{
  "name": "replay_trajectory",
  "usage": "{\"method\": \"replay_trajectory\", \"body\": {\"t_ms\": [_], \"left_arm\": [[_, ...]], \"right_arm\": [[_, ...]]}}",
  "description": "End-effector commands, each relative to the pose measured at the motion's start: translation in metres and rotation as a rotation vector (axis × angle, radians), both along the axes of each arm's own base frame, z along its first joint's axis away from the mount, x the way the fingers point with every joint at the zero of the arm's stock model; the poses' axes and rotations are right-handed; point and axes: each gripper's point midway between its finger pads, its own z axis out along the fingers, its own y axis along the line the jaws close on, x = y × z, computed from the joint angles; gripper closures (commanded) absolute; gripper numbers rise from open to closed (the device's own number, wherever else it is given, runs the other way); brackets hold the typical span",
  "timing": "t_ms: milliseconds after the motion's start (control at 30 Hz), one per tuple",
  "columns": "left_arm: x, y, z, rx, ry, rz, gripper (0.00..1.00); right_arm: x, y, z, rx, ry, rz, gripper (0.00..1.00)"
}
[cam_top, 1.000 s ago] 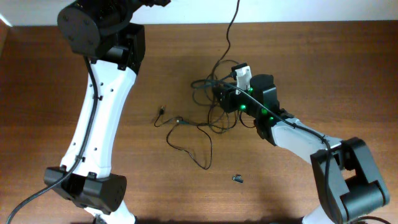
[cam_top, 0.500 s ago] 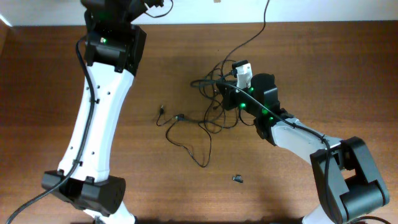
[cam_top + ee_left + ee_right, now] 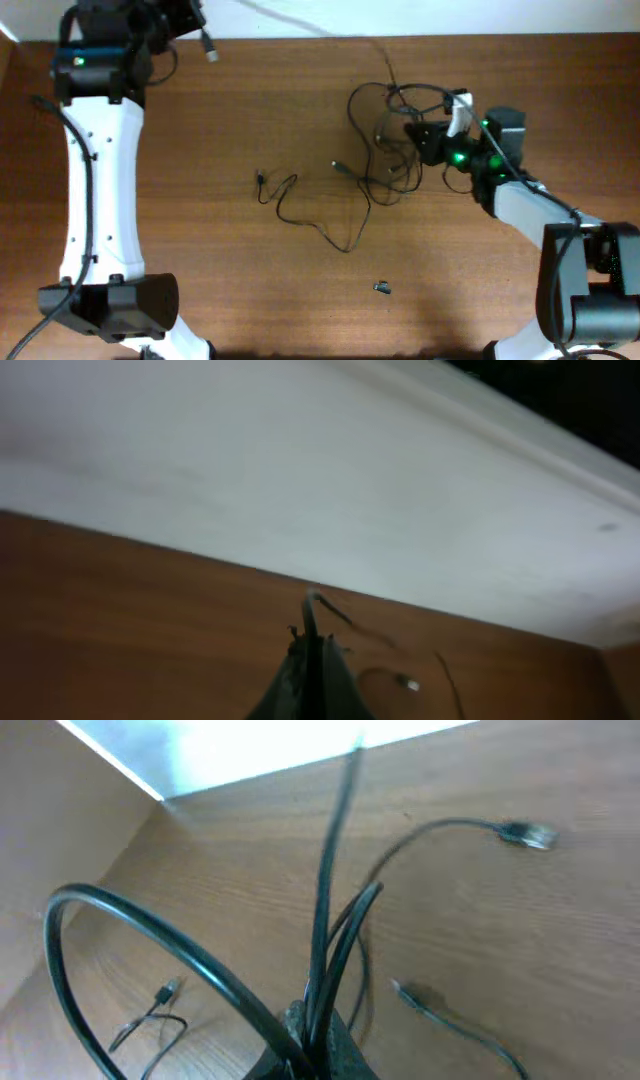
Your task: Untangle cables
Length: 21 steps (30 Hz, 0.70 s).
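Several thin black cables form a tangle [image 3: 388,140] at the right of the table. My right gripper [image 3: 422,136] is shut on a bunch of these strands [image 3: 325,920], which rise from between its jaws. One cable [image 3: 387,70] runs from the tangle up and left to my left gripper [image 3: 195,15], which is raised at the far left corner and shut on it [image 3: 310,615]. A plug [image 3: 210,50] dangles just below that gripper. Another cable [image 3: 310,215] lies loose on the table's middle, its plug [image 3: 260,181] at the left.
A tiny dark stubby piece [image 3: 383,288] lies near the front edge. The white wall [image 3: 300,480] borders the table's far side. In the right wrist view, loose plugs [image 3: 525,834] lie on the wood, with another plug [image 3: 168,990] at the lower left.
My left arm has swung left and back, drawing one cable out of the tangle. The right gripper has shut on the tangle and shifted right with it; the loose cable's plug stayed put.
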Motion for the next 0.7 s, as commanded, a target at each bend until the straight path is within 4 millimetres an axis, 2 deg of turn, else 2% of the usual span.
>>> {"method": "replay_trajectory", "body": {"t_ms": [0, 100, 300, 500, 600, 667], "left_arm": [[-0.008, 0.043, -0.001, 0.040, 0.023, 0.100, 1.00], [-0.014, 0.069, -0.009, 0.037, 0.061, 0.154, 1.00], [-0.021, 0.107, -0.013, 0.114, 0.070, 0.188, 1.00], [-0.038, 0.159, -0.024, 0.204, 0.144, 0.375, 1.00], [-0.046, 0.169, -0.030, 0.216, 0.180, 0.413, 1.00], [-0.047, 0.169, -0.032, 0.219, 0.188, 0.410, 1.00]], "right_arm": [[-0.004, -0.020, -0.002, 0.031, 0.037, -0.016, 0.96], [-0.004, -0.036, -0.008, 0.033, 0.071, -0.054, 0.96], [-0.005, -0.050, -0.013, 0.036, 0.104, -0.090, 0.95], [-0.006, -0.052, -0.014, 0.036, 0.111, -0.095, 0.95], [-0.006, -0.052, -0.014, 0.036, 0.111, -0.095, 0.94], [-0.006, -0.052, -0.014, 0.036, 0.111, -0.095, 0.85]]}}
